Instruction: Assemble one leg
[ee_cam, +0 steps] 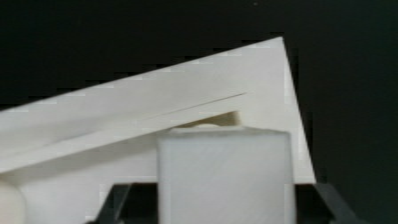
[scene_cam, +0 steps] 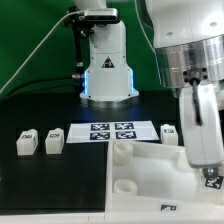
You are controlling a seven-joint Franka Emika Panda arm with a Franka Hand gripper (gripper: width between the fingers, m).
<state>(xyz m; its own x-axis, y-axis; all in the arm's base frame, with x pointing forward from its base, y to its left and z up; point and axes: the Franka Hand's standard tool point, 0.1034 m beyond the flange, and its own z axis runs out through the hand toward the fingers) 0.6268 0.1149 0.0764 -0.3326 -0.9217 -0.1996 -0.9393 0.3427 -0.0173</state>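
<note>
My gripper [scene_cam: 207, 160] is shut on a white leg [scene_cam: 211, 178], held upright with its black-and-white marker low on its face. It hangs over the right near part of the large white tray [scene_cam: 148, 168] in the exterior view. In the wrist view the leg [ee_cam: 222, 168] fills the space between the dark jaws of my gripper [ee_cam: 222, 206], with the tray's flat white face [ee_cam: 125, 115] tilted behind it. I cannot tell whether the leg touches the tray. Three more legs lie on the table: two [scene_cam: 26, 142] [scene_cam: 54, 141] at the exterior view's left and one [scene_cam: 168, 132] beside the marker board.
The marker board [scene_cam: 112, 131] lies flat behind the tray. The robot's base [scene_cam: 105, 70] stands at the back centre. The table is black with a green backdrop behind it.
</note>
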